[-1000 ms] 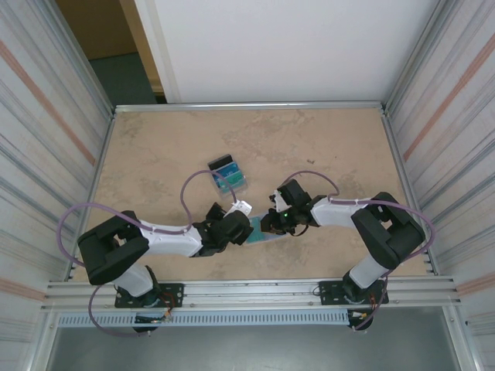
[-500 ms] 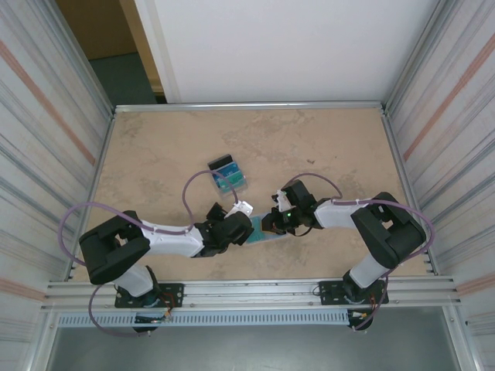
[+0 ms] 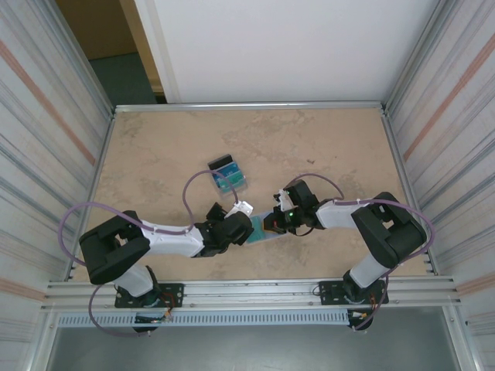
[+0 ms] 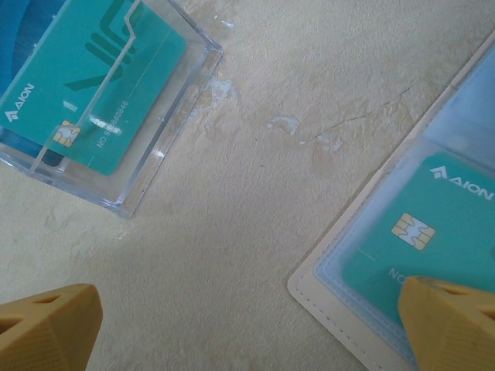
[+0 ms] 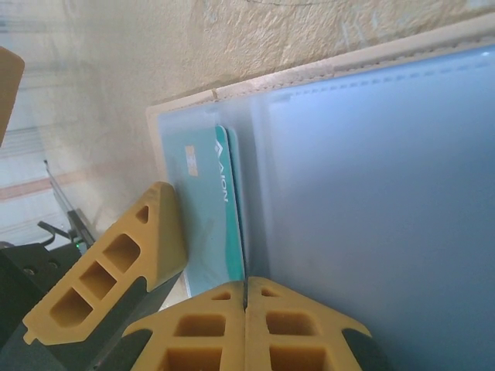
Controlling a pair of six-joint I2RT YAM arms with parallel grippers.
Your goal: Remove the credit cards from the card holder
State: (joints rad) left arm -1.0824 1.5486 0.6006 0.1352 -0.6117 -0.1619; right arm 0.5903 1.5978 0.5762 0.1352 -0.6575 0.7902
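1. The table (image 4: 255,232) looks like matt beige stone, mottled and a little rough.
2. The box (image 4: 166,147) is of clear, glossy plastic.
3. The teal card (image 4: 445,232) is smooth plastic with a shiny golden metal chip (image 4: 412,229).
4. The card holder (image 4: 309,287) has a beige, leather-like stitched rim and frosted, half-transparent plastic pockets.
5. The fingers (image 4: 46,328) of the left gripper (image 4: 249,325) are matt yellow plastic.
6. The side walls (image 3: 46,116) are pale striped sheeting in a metal frame.

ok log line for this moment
left gripper open, finger over holder | right gripper shut at teal card edge | card in holder
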